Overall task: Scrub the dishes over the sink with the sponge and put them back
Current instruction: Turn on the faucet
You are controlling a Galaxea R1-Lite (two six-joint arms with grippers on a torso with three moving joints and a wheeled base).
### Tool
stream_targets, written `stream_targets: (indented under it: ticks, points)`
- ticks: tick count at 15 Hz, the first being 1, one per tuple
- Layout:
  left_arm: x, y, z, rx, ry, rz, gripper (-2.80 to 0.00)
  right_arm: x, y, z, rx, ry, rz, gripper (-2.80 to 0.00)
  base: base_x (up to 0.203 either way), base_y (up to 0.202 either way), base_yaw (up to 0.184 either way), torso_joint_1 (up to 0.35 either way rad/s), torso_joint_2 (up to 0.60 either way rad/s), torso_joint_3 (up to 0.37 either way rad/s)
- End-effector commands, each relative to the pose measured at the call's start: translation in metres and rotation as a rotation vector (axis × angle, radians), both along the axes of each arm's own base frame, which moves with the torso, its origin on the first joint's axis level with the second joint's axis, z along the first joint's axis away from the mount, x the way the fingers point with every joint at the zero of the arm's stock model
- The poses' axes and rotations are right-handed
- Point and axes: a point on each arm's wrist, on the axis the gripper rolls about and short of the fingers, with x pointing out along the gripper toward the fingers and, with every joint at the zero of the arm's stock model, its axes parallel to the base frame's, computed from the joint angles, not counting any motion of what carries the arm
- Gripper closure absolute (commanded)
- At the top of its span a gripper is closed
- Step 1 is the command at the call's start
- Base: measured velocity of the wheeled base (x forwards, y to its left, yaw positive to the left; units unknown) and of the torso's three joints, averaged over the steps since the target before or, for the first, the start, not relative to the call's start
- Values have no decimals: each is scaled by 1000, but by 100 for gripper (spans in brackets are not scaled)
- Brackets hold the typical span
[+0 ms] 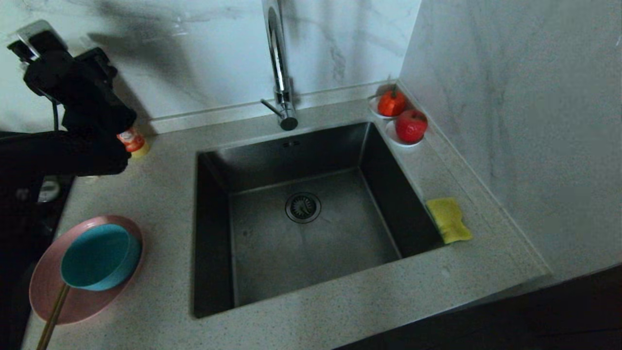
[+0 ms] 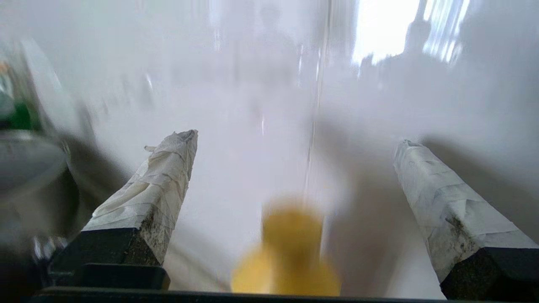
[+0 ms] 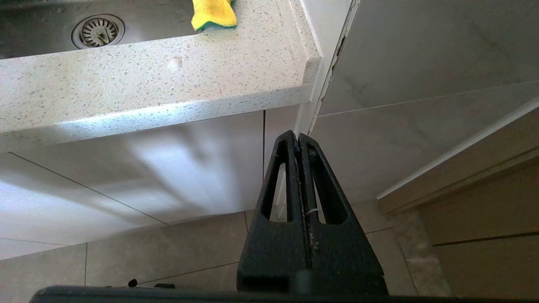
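Left pincer (image 2: 294,143) gapes empty, raised by the wall left of the sink (image 1: 301,272); right pincer (image 3: 300,139) hangs clamped shut below the counter (image 3: 139,80). Left of the sink, a teal bowl (image 1: 99,256) sits in the pink plate (image 1: 48,287), chopsticks (image 1: 52,318) leaning on it. Right of it lies the sponge (image 1: 448,219); two red fruits (image 1: 410,125) sit on saucers at its far-right corner. Marbled walls surround the speckled counter.

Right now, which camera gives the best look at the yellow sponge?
The head view: the whole sponge lies on the counter at the sink's right rim. The right wrist view catches only part of it at the picture's edge; the left wrist view doesn't show it.
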Motion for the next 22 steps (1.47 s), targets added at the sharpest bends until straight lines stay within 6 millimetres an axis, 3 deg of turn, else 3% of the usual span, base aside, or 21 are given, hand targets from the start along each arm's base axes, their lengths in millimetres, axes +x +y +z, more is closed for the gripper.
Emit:
stream_targets:
  ticks: [1,4,5,6,9,13,18,20,22]
  points:
    - [-38,-7,44,9,-90,-1,-280,0,0,0,0,0,0,0,0,0,0,0,0,0]
    - [-75,-20,81,13,-127,-25,-280,0,0,0,0,0,0,0,0,0,0,0,0,0]
    - [-93,-25,98,13,-139,-38,-46,0,0,0,0,0,0,0,0,0,0,0,0,0]
    - [-114,-30,113,14,-146,-51,0,0,0,0,0,0,0,0,0,0,0,0,0,0]
    - [-156,-37,131,20,-60,-77,0,0,0,0,0,0,0,0,0,0,0,0,0,0]
    - [-207,-40,113,71,138,-145,0,0,0,0,0,0,0,0,0,0,0,0,0,0]
    - [-309,-43,79,118,312,-161,0,0,0,0,0,0,0,0,0,0,0,0,0,0]
    - [-342,-43,54,142,450,-169,0,0,0,0,0,0,0,0,0,0,0,0,0,0]
    - [-370,-47,25,175,600,-285,0,0,0,0,0,0,0,0,0,0,0,0,0,0]
